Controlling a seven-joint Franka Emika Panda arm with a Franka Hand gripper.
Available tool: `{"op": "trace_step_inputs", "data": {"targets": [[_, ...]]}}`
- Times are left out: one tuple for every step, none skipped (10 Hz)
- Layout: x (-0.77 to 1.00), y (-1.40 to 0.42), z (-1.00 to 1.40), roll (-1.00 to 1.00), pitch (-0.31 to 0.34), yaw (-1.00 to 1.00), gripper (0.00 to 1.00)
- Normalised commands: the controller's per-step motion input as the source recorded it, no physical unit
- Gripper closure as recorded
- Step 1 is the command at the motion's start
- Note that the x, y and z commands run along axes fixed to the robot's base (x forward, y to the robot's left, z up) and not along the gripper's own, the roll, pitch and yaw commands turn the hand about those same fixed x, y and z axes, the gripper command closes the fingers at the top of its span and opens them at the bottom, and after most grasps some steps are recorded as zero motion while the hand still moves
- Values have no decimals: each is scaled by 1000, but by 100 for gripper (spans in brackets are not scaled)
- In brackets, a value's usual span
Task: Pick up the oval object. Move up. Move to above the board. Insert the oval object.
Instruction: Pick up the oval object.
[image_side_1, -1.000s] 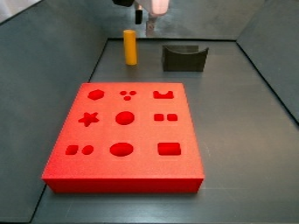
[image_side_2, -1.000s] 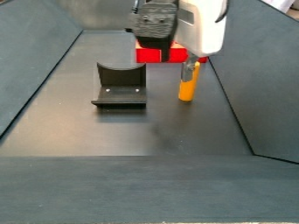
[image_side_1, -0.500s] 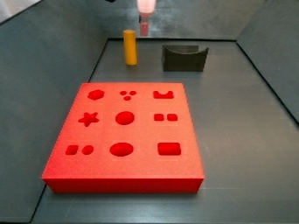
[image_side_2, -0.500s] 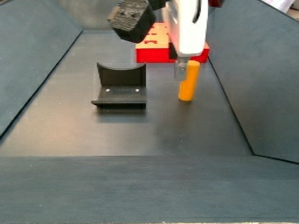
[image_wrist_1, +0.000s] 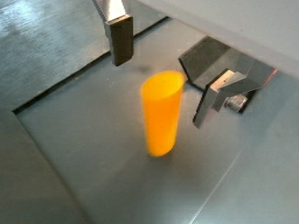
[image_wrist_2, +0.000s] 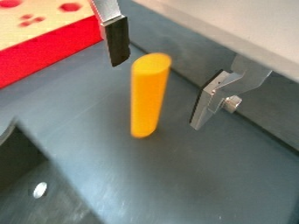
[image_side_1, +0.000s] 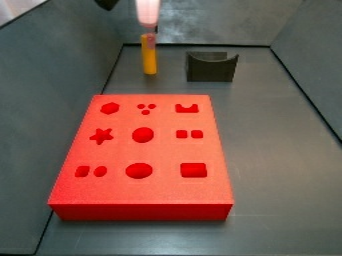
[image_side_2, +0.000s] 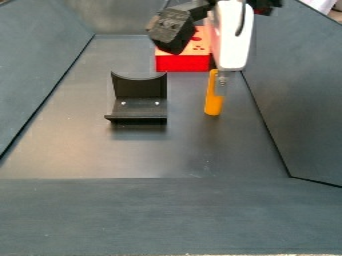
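We hold pincer (image_wrist_2: 160, 72) open, poised above upright orange-yellow oval peg (image_wrist_2: 145, 93), fingers astride its top, lined up for grasp.

floor (image_side_1: 281, 150): dark grey, matte, beneath me
walls (image_side_2: 40, 85): grey, sloping up around me
fixture (image_side_2: 136, 97): stands on floor

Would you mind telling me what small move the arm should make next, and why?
Probably lower the tool straight down. In both wrist views its open fingers flank the top of the upright oval object without touching it, so it likely needs more depth around the peg before closing.
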Motion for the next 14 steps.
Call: {"op": "trace_step_inputs", "data": {"targets": [[-274, 0, 0, 0, -53, -851, 0], [-151, 0, 0, 0, -23, -903, 0], [0, 0, 0, 0, -4, 0, 0], [0, 0, 0, 0, 0, 0, 100], [0, 0, 0, 0, 0, 0, 100], [0, 0, 0, 0, 0, 0, 100], [0, 0, 0, 0, 0, 0, 100], [0, 0, 0, 0, 0, 0, 100], [0, 0, 0, 0, 0, 0, 100], [0, 0, 0, 0, 0, 0, 100], [0, 0, 0, 0, 0, 0, 100], [0, 0, 0, 0, 0, 0, 100], [0, 0, 0, 0, 0, 0, 100], [0, 0, 0, 0, 0, 0, 100]]}}
